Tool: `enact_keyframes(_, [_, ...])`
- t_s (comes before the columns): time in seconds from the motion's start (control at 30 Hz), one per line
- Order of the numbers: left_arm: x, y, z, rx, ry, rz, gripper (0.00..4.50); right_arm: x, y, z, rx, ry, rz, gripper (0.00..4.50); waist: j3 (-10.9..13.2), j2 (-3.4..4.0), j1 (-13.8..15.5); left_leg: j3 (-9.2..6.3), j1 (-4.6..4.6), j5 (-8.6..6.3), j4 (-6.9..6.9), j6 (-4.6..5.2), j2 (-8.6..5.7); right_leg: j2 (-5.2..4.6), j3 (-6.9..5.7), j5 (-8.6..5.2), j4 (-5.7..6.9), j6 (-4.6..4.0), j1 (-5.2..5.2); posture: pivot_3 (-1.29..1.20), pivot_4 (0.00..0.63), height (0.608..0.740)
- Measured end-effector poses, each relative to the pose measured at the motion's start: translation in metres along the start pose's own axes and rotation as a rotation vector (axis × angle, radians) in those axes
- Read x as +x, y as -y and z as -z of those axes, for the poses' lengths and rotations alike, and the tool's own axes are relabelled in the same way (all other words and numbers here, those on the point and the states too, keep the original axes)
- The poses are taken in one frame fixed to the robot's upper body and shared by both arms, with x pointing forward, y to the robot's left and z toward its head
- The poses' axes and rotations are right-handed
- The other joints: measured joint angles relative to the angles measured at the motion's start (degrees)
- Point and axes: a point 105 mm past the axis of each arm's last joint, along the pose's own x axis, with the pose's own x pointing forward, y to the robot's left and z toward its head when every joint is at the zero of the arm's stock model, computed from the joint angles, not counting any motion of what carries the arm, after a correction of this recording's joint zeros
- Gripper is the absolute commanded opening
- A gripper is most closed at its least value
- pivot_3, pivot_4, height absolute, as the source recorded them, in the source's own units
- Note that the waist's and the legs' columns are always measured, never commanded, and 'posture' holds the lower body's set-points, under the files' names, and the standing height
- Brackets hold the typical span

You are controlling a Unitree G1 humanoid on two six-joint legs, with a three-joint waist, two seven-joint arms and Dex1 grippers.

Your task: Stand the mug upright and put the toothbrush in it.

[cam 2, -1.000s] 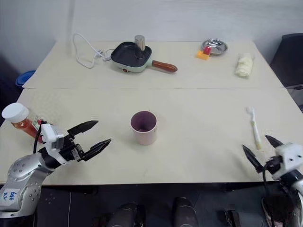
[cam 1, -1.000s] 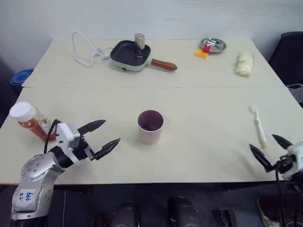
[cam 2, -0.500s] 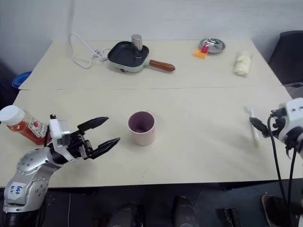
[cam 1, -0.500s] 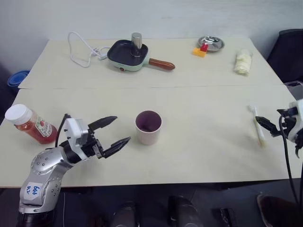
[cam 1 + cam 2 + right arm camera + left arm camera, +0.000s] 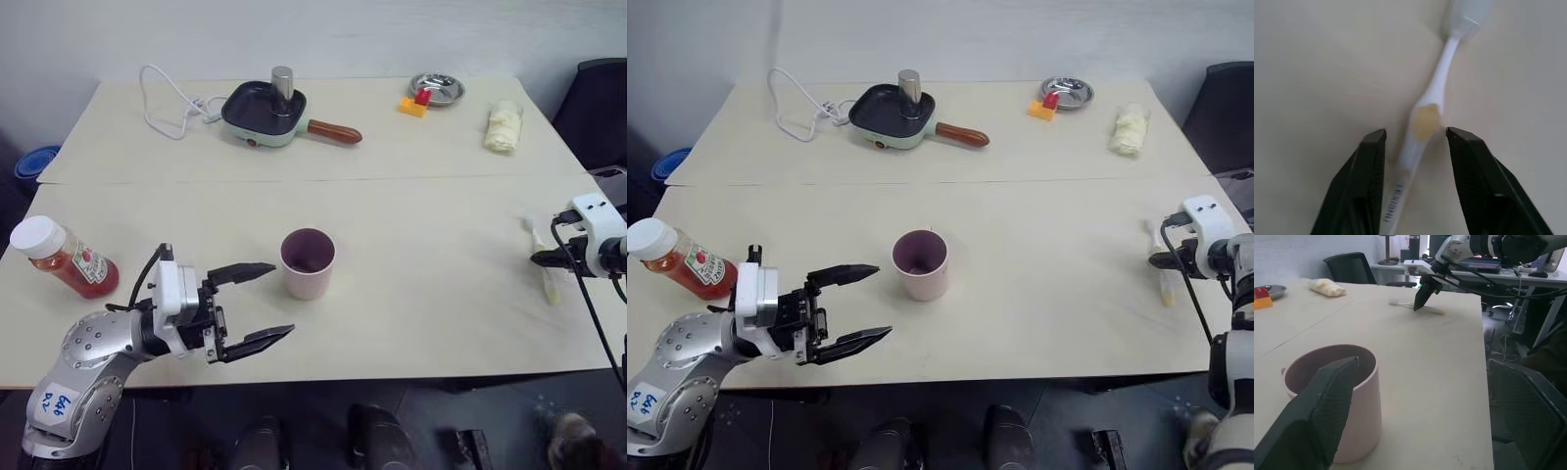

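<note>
The pale pink mug (image 5: 308, 262) stands upright at the middle of the near table, its mouth facing up. My left gripper (image 5: 282, 299) hangs open just short of it on its left, fingers pointing towards it; one finger crosses in front of the mug (image 5: 1364, 423) in the left wrist view. The white toothbrush (image 5: 1437, 93) lies flat near the right edge of the table (image 5: 441, 323). My right gripper (image 5: 1416, 133) tilts down over it, its fingers either side of the handle with a narrow gap on each side. From the head, the right gripper (image 5: 537, 258) sits over the toothbrush (image 5: 552, 289).
A red sauce bottle (image 5: 64, 259) stands at the near left. On the far table are a green electric pan (image 5: 269, 110) with its white cable (image 5: 167, 98), a metal dish (image 5: 438, 88), an orange block (image 5: 413, 108) and a pale wrapped bundle (image 5: 502, 129). A dark chair (image 5: 598, 108) stands at the far right.
My right gripper rose from the table's front edge, went forward to the toothbrush, tipped down and narrowed its fingers around the handle. My left gripper swung right, nearer the mug.
</note>
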Motion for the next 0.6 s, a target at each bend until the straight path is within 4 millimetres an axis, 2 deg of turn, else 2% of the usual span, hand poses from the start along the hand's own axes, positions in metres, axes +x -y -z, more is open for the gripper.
enact_keyframes(0.1, [0.000, 0.000, 0.000, 0.002, 0.000, 0.007, 4.50, 0.000, -0.006, -0.002, 0.005, 0.008, -0.055, 0.18, 0.0, 0.00, 0.0, 0.09, 0.00, 0.00, 0.00, -0.01, 0.01, 0.01, 0.00, 0.00, 0.00, 0.00, 0.00, 0.00, 0.150, 0.740])
enact_keyframes(0.23, [-0.003, -0.003, 0.001, -0.005, -0.003, -0.012, 4.50, 0.004, -0.030, -0.026, 0.021, 0.176, -0.217, 0.12, 0.0, 0.00, -0.2, 0.10, 0.02, 0.00, 0.00, -0.04, 0.06, 0.07, 0.02, 0.01, 0.01, 0.01, 0.00, 0.00, 0.150, 0.740])
enact_keyframes(0.27, [-0.005, -0.006, 0.002, -0.005, -0.006, -0.032, 4.50, 0.004, -0.047, -0.040, 0.010, 0.275, -0.312, 0.12, 0.0, 0.00, -0.3, 0.09, 0.07, -0.01, -0.01, -0.08, 0.13, 0.14, 0.07, 0.01, 0.03, 0.01, -0.01, 0.00, 0.150, 0.740])
enact_keyframes(0.3, [-0.014, -0.012, 0.004, -0.009, -0.012, -0.088, 4.50, -0.003, -0.088, -0.072, -0.015, 0.507, -0.519, 0.12, 0.0, 0.00, -0.7, 0.01, 0.10, -0.03, -0.04, -0.18, 0.26, 0.29, 0.15, 0.01, 0.06, 0.01, -0.05, 0.00, 0.150, 0.740])
enact_keyframes(0.37, [-0.024, -0.020, 0.008, -0.026, -0.018, -0.159, 4.50, -0.021, -0.140, -0.102, -0.053, 0.743, -0.738, 0.12, 0.0, 0.00, -0.7, -0.03, 0.08, 0.00, -0.05, -0.27, 0.32, 0.37, 0.15, 0.00, 0.13, 0.00, -0.13, 0.00, 0.150, 0.740])
enact_keyframes(0.43, [-0.035, -0.022, 0.013, -0.040, -0.030, -0.211, 4.50, -0.045, -0.182, -0.114, -0.074, 0.914, -0.905, 0.12, 0.0, 0.01, -0.1, -0.14, -0.01, -0.01, -0.07, -0.33, 0.36, 0.39, 0.12, -0.04, 0.15, -0.07, -0.20, 0.00, 0.150, 0.740])
enact_keyframes(0.53, [-0.049, -0.025, 0.024, -0.068, -0.060, -0.275, 4.50, -0.070, -0.233, -0.121, -0.063, 1.080, -1.080, 0.12, 0.0, -0.01, 0.6, -0.22, -0.11, -0.03, -0.01, -0.26, 0.26, 0.31, 0.10, -0.04, 0.14, -0.08, -0.20, 0.00, 0.150, 0.740])
enact_keyframes(0.6, [-0.052, -0.028, 0.026, -0.063, -0.065, -0.299, 4.50, -0.086, -0.281, -0.125, -0.020, 1.185, -1.220, 0.12, 0.0, -0.02, 0.8, -0.20, -0.10, -0.02, 0.01, -0.20, 0.15, 0.20, 0.11, -0.02, 0.19, -0.05, -0.20, 0.00, 0.150, 0.740])
